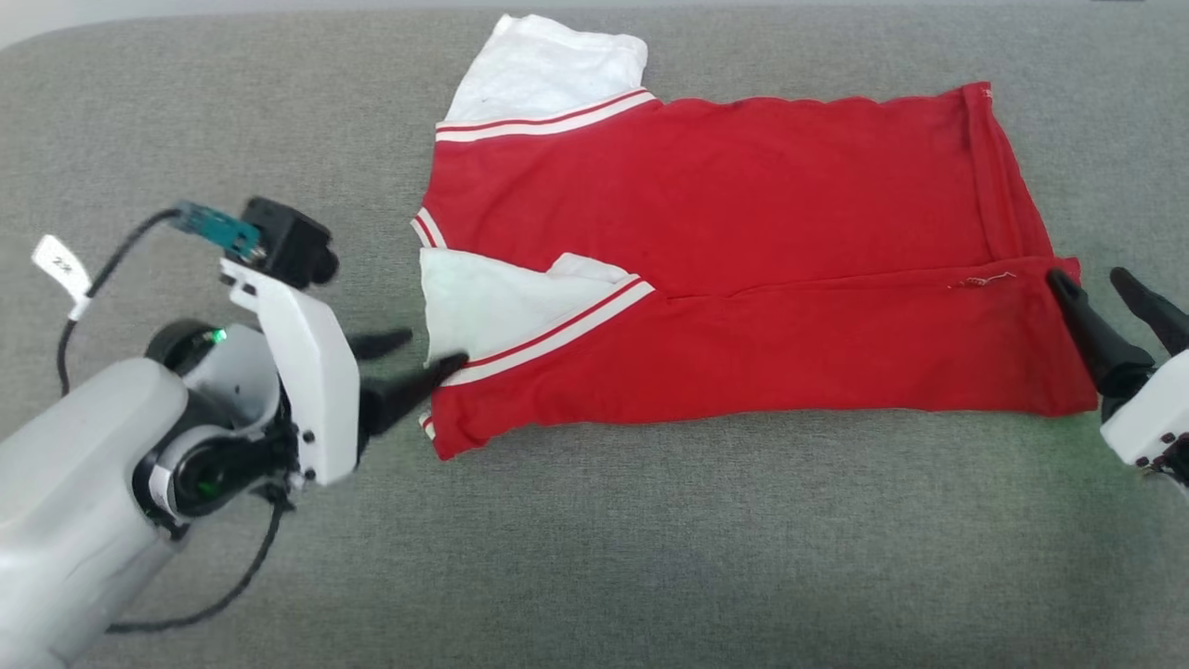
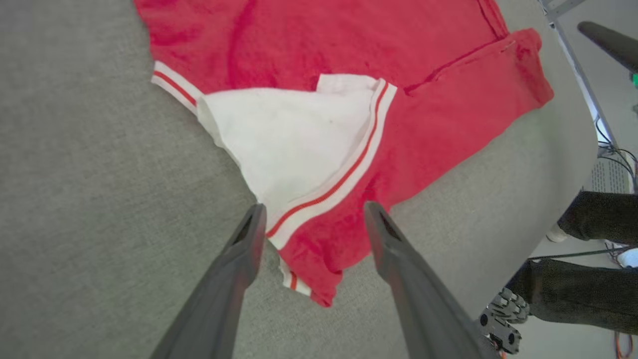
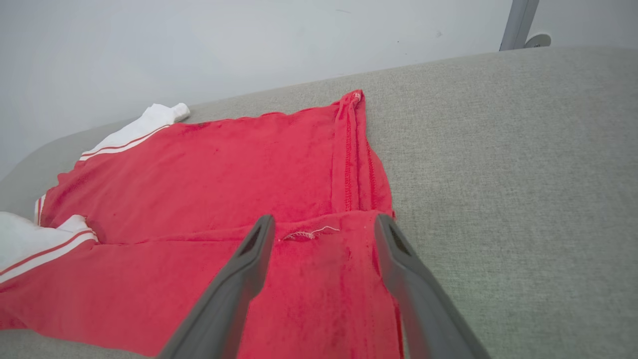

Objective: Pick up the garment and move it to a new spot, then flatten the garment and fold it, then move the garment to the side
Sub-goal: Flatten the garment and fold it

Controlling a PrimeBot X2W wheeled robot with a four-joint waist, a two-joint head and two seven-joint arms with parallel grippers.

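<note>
Left pincer [image 1: 437, 346] agape at garment [image 1: 743, 279] — cable tag [image 1: 60, 265] lettering unreadable

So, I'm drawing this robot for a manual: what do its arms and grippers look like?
The left arm is a pale grey shell with a white bracket, black camera, teal circuit board and tagged black cable. Left gripper and right gripper: long dark tapered fingers.

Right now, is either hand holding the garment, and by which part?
Nothing is held. The left hand stands open at the folded sleeve end of the garment, and the right hand stands open at its hem corner.
</note>
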